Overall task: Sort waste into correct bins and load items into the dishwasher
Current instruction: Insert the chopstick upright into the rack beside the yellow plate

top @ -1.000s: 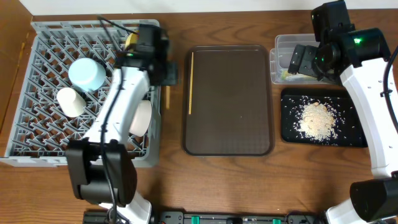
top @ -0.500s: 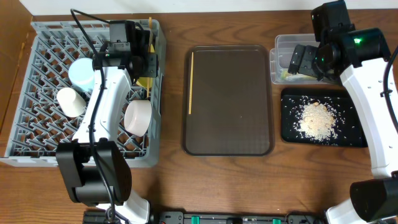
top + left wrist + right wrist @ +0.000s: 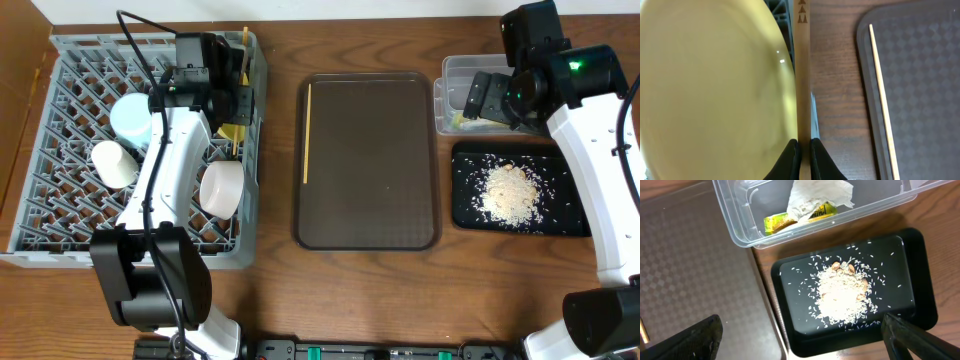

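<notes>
Over the dish rack (image 3: 60, 225), the outstretched left end effector (image 3: 803, 150) pinches a chopstick (image 3: 802, 75) beside the yellow plate (image 3: 710, 85).

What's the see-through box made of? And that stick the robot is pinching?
The see-through box looks like clear plastic, smooth and glossy: you can see through its walls. The stick pinched in the left gripper looks like wood or bamboo, pale brown and matte, with tiny printed marks.
</notes>
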Motion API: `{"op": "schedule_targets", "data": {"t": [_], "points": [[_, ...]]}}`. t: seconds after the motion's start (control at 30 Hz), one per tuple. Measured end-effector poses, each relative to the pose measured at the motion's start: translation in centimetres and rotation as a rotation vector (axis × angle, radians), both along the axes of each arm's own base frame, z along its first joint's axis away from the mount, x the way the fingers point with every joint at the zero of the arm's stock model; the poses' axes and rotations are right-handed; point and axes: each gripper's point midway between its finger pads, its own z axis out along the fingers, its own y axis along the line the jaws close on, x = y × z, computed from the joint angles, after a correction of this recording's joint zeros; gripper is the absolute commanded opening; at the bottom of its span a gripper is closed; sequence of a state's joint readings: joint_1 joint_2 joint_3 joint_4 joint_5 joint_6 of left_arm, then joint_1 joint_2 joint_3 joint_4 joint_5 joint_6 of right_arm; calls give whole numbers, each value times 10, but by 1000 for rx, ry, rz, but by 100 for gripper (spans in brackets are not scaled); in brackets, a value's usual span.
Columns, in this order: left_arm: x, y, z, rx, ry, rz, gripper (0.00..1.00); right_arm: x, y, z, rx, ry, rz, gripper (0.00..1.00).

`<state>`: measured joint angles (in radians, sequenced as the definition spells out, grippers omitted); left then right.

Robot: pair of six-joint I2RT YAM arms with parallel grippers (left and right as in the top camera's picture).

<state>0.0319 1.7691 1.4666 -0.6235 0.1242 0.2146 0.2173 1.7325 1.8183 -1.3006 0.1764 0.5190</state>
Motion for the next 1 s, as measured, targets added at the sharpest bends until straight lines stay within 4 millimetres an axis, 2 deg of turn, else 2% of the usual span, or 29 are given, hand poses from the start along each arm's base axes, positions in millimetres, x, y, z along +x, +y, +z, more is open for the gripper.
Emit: {"op": "schedule_targets", "data": {"t": [0.17, 0.3, 0.4, 0.47, 0.5, 0.53, 0.8, 0.83, 0.97, 1.0], "points": [[-1, 5, -2, 26, 5, 16, 8, 0, 0, 0, 0, 0, 0, 99], [-6, 8, -13, 39, 28, 25, 9, 0, 0, 0, 0, 0, 0, 99], [-8, 8, -18, 39, 34, 32, 17, 0, 0, 0, 0, 0, 0, 99], [-7, 9, -18, 35, 26, 42, 17, 0, 0, 0, 0, 0, 0, 99], [-6, 9, -18, 34, 21, 45, 24, 0, 0, 0, 0, 0, 0, 99], [-4, 9, -17, 32, 15, 47, 25, 0, 0, 0, 0, 0, 0, 99], [-2, 9, -15, 24, 3, 61, 28, 0, 0, 0, 0, 0, 0, 99], [-1, 9, -15, 20, 0, 67, 31, 0, 0, 0, 0, 0, 0, 99], [0, 9, -14, -5, -5, 107, 34, 0, 0, 0, 0, 0, 0, 99], [0, 9, -13, -15, -6, 122, 38, 0, 0, 0, 0, 0, 0, 99]]}}
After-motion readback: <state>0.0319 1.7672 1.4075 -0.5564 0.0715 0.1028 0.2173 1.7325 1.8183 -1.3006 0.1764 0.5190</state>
